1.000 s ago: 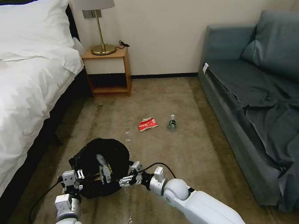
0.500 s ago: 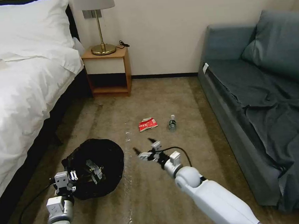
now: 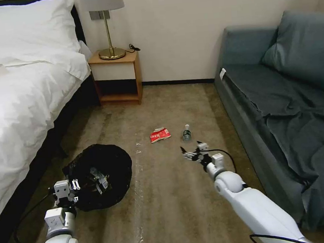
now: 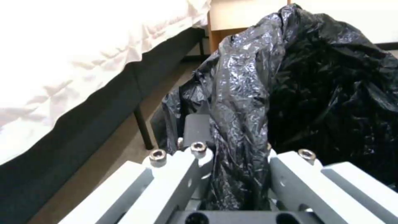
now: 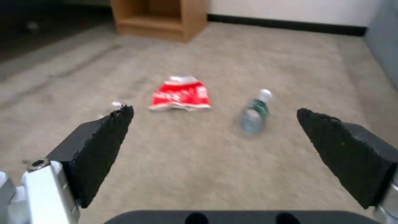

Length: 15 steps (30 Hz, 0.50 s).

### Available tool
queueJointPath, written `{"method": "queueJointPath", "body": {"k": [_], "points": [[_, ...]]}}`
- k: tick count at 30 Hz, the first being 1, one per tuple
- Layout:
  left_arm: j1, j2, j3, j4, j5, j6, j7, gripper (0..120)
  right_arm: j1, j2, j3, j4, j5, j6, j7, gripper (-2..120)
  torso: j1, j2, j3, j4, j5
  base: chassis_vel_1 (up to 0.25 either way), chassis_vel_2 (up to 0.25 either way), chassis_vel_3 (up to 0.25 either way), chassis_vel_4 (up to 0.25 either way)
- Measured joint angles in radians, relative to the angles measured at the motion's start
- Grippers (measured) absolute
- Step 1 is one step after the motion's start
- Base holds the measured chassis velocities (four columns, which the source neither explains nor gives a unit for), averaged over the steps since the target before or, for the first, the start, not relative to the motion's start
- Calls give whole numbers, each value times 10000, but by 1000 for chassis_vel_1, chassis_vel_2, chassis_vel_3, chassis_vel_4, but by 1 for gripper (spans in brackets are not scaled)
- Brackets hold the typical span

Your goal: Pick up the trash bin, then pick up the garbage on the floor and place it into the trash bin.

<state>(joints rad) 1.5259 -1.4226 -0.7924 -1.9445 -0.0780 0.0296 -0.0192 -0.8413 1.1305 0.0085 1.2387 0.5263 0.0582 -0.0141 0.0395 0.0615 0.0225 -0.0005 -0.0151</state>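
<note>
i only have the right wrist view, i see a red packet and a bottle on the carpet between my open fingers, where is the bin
Observer: The bin is at the robot's left, near the bed, apart from the packet and bottle.
Operator: is the left tool on it
Observer: Yes. In the left wrist view the left tool is shut on the bin's black liner at the rim.
Operator: how does my tool stand to the bottle
Observer: From the head view the right tool is open and on the robot's side of the bottle, not touching it.
</note>
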Motion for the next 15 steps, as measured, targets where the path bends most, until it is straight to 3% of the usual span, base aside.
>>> {"method": "queueJointPath", "body": {"k": [6,15], "points": [[167,-41,-3,-261,86,1,-28,4,-377,25,715,-671,-366,275,-471,100,0,1,0,1,2,0,0,0,0],[413,-208,13,-526,289,-46,-9,4,-893,-354,1187,-488,-460,400,-653,100,0,0,0,2,1,0,0,0,0]]}}
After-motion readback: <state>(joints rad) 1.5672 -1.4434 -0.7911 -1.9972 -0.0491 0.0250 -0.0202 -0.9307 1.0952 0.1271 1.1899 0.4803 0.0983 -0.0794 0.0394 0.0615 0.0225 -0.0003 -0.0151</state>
